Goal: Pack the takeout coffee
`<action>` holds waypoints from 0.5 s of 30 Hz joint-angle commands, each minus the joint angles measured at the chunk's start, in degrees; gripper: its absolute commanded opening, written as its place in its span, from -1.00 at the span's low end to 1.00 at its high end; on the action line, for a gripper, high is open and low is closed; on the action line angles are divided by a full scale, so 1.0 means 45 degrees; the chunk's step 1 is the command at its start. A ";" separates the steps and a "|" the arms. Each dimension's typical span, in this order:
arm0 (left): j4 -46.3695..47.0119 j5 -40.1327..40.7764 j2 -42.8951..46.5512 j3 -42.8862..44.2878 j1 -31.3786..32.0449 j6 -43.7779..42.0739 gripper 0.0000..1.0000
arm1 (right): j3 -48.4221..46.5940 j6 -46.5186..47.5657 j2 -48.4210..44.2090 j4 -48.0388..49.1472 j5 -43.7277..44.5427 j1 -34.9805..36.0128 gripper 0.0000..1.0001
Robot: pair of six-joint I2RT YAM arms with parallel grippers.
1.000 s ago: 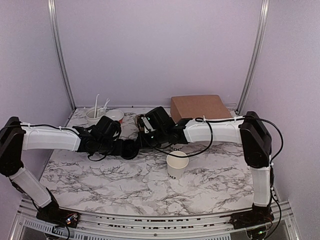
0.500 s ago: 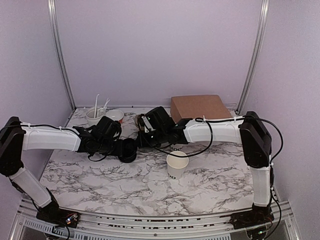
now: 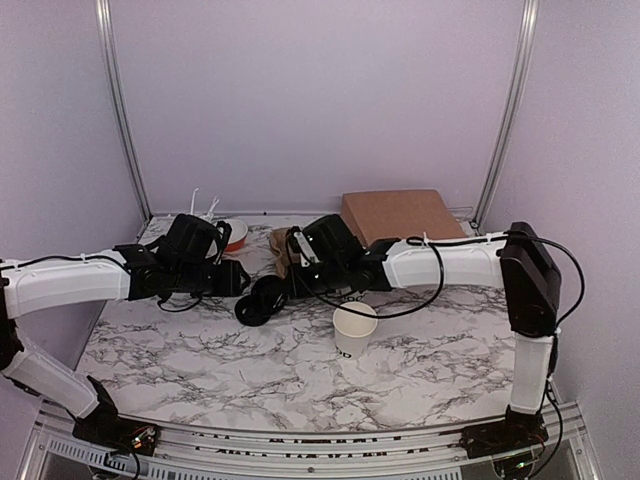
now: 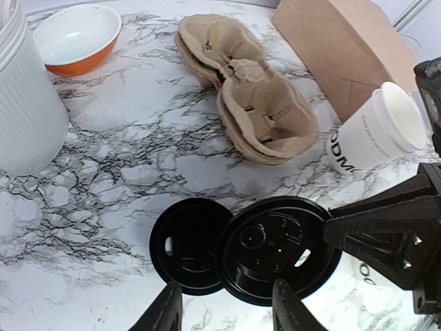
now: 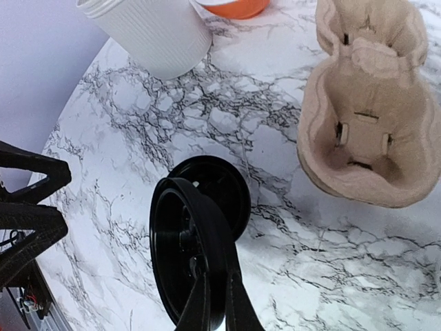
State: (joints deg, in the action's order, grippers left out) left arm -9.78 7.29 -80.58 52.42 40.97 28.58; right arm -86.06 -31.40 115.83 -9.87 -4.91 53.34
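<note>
Ribbed tub (image 4: 24, 103) holding white utensils (image 3: 196, 203), black lid (image 5: 180, 255) (on edge) in right gripper (image 5: 219, 296).

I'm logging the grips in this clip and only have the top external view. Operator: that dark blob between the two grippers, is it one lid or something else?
Observer: It is two black lids, overlapping in the left wrist view. Call them the held lid and the loose lid.
Operator: Held by which arm?
Observer: The right wrist view shows the right gripper shut on the held lid's rim.
Operator: And the left gripper?
Observer: The left gripper has its jaws open with nothing between them.
</note>
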 commanded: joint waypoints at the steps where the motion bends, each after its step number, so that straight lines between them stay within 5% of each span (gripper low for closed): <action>1: -0.0364 -0.1936 0.0902 0.0253 -0.0047 0.0904 -0.08 | 0.0718 0.1174 -0.1798 0.1092 0.1081 -0.0050 -1.00; 9: 0.1549 -0.4333 0.2287 0.0094 -0.0044 0.4211 -0.10 | 0.3045 0.3671 -0.4247 0.2426 0.4497 0.0593 -1.00; 15: 0.5963 -0.5466 0.2803 -0.1124 0.0269 0.8284 -0.07 | 0.4709 0.5514 -0.6144 0.3834 0.7304 0.1204 -1.00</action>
State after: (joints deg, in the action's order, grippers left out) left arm 2.50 -12.43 -69.41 50.22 40.99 52.01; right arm -67.53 -14.31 92.77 1.04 16.84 56.84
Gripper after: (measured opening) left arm 0.459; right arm 0.044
